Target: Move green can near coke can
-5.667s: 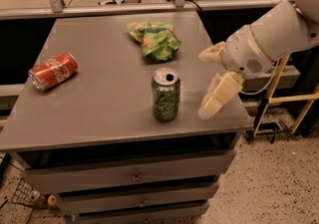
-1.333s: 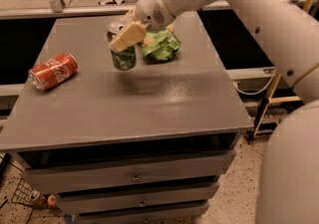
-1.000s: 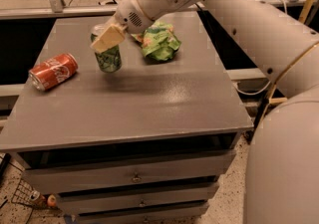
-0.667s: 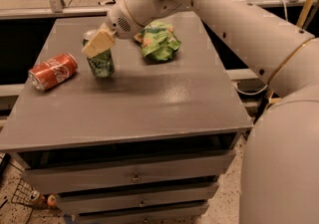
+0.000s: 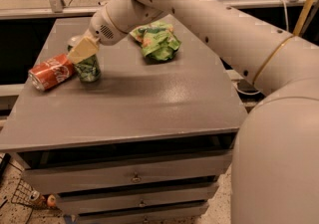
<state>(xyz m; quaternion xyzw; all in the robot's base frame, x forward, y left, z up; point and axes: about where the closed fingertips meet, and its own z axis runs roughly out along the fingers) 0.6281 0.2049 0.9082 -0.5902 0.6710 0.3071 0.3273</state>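
Observation:
The green can (image 5: 88,69) stands upright on the grey cabinet top (image 5: 149,98), at its left side. My gripper (image 5: 82,52) is shut on the green can from above; one tan finger (image 5: 83,49) covers its top. The coke can (image 5: 50,71) lies on its side just left of the green can, nearly touching it. My white arm reaches in from the right across the back of the top.
A green and orange snack bag (image 5: 157,42) lies at the back middle of the top. Drawers (image 5: 134,178) face front below. The top's left edge is close to the coke can. Clutter lies on the floor at the lower left.
My gripper has carried the green can from the right front, over the middle, leftward and down beside the coke can. The coke can and snack bag have not moved.

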